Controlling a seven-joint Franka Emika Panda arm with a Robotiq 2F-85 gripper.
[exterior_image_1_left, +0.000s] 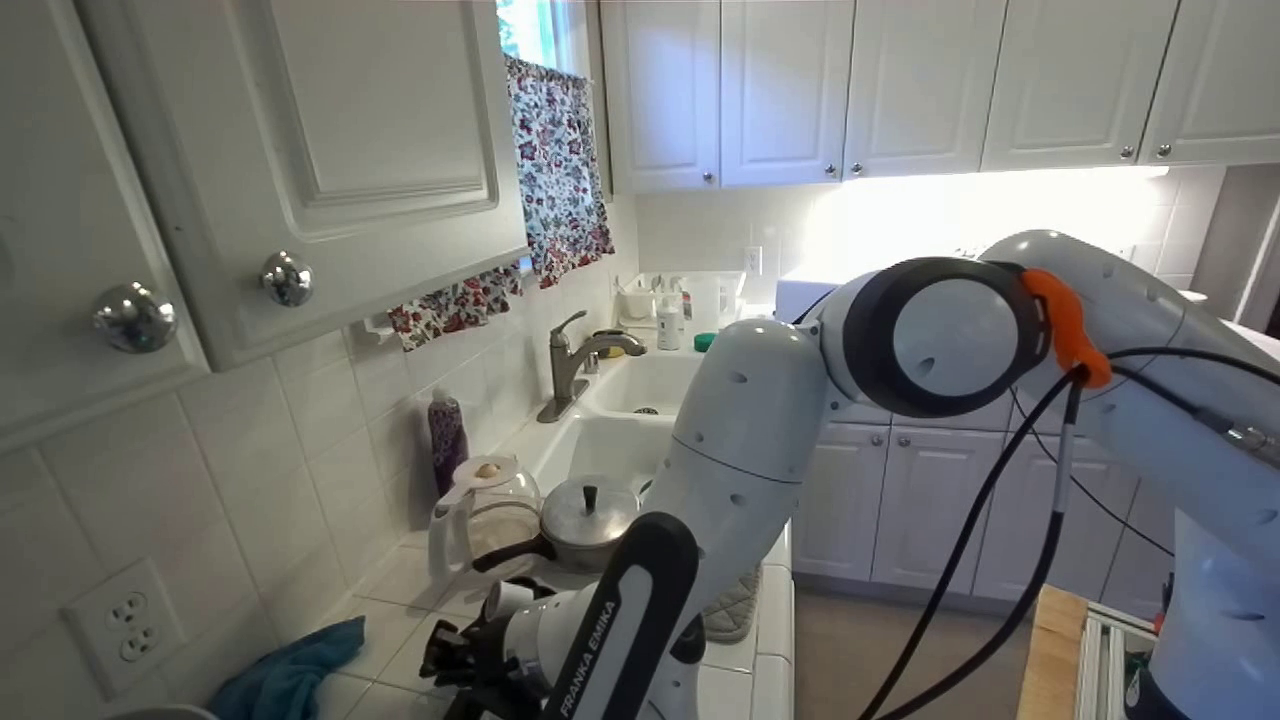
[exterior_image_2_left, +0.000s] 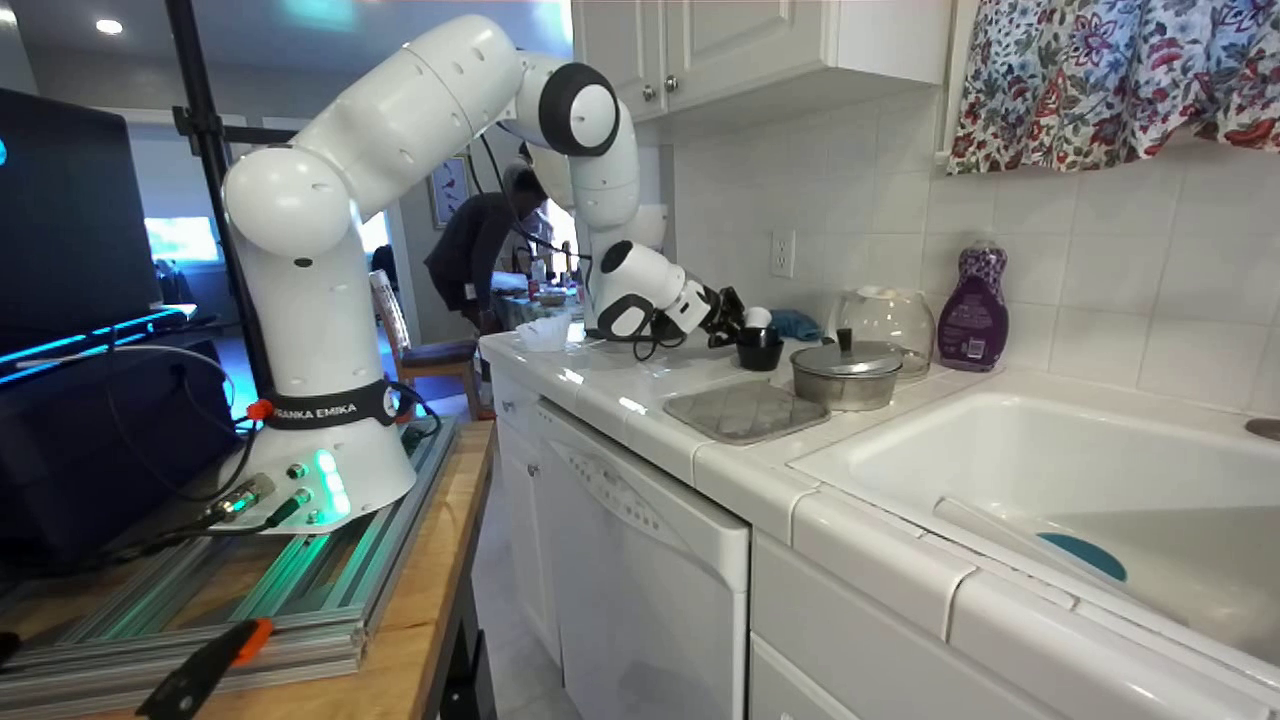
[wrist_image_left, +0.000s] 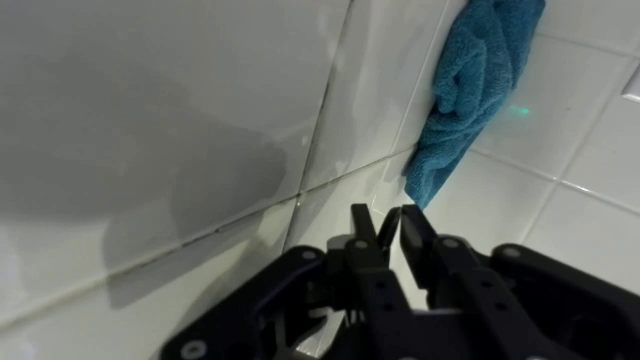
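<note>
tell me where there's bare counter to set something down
The counter has bare tile near its front edge, between the white bowl-like item and the gray mat; the mat's top looks free too. The wrist view shows bare tile just right of the blue cloth. Toward the wall it's crowded: the lidded pot, glass carafe and purple bottle stand close together.

In the wrist view the hand is blurred and cut off by the bottom edge, and what the dark sliver between its tips is cannot be told; the blue cloth runs past the top edge. In an exterior view the arm hides much of the grey mat. The print on the purple bottle is too small to read, and the face of the person cannot be made out.
</note>
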